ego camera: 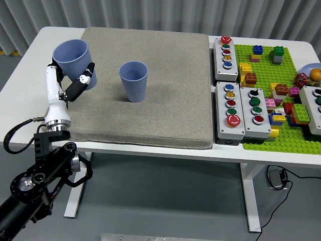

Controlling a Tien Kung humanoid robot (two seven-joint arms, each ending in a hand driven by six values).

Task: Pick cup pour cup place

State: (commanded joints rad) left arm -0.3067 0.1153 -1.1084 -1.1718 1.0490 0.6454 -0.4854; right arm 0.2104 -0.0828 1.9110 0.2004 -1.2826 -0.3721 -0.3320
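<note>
Blue cup tilted, within left hand fingers

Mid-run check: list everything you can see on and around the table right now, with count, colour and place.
Ribbed plastic cups: 2, blue-grey; one held cup at the mat's left edge, one standing cup upright on the mat left of its centre.
Fabric mat: 1, grey-beige, covering the table's left and middle.
Button boxes: 4 visible, grey with coloured buttons, right of the mat; the fourth is cut off at the right edge.
Brick baseplate: 1, green, far right, with mixed coloured bricks on it.
Table: 1, white.
Left hand: white and black, gripping the held cup from the side.
Right hand: not in view.
</note>
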